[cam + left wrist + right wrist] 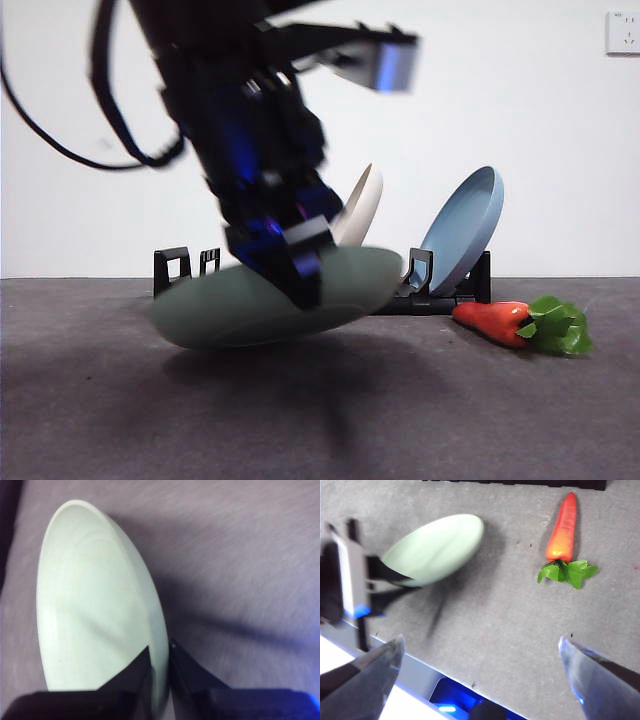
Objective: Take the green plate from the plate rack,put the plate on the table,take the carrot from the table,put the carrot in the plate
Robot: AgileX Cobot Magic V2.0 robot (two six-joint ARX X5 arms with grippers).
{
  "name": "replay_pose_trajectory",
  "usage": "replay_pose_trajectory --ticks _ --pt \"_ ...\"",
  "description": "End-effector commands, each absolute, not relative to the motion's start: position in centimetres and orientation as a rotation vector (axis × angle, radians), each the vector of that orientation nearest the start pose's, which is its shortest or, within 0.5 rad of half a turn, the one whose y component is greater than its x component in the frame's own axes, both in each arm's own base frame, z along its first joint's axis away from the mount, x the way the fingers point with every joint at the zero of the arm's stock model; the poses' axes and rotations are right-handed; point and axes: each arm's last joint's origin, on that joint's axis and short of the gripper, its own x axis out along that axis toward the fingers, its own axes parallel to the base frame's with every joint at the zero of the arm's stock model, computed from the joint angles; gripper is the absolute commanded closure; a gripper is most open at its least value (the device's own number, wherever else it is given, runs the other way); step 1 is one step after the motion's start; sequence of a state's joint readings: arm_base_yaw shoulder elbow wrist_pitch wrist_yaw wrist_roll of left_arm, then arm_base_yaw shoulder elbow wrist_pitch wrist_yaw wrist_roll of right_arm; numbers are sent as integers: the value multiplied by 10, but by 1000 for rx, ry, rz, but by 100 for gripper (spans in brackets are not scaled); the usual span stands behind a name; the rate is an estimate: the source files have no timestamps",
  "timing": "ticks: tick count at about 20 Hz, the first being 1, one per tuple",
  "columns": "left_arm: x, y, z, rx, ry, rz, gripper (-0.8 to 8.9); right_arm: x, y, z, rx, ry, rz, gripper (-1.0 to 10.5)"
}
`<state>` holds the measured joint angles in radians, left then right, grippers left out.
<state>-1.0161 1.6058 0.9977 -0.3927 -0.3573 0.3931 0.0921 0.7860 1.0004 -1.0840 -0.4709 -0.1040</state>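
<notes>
Table [100, 420] lies just below. Left gripper [161, 652] pinches plate [95, 610] rim between jaws: level it, lower, release. Right gripper [480, 652] gapes, empty.

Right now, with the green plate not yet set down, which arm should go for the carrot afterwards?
Right. The left gripper is shut on the green plate; the right gripper is open, holds nothing, and has the carrot on the table in its wrist view.
</notes>
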Motion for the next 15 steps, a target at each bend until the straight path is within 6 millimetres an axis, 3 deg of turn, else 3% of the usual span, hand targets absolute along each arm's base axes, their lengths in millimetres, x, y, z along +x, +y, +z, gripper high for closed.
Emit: replay_pose_trajectory --ticks 1,4,6,9,10,15 --pt "172 -276 175 1074 673 -800 819 120 24 330 76 837 571 289" --pt "165 -287 148 1137 721 -837 820 121 25 329 76 841 570 289" --pt "162 -290 140 1123 757 -846 796 124 25 328 76 849 570 289" --pt "160 -292 142 1076 754 -845 543 132 25 326 75 868 565 289" --pt "160 -292 143 1075 752 -845 501 135 26 325 76 870 565 289" --pt "160 -294 158 998 756 -816 495 168 29 317 74 863 565 290"
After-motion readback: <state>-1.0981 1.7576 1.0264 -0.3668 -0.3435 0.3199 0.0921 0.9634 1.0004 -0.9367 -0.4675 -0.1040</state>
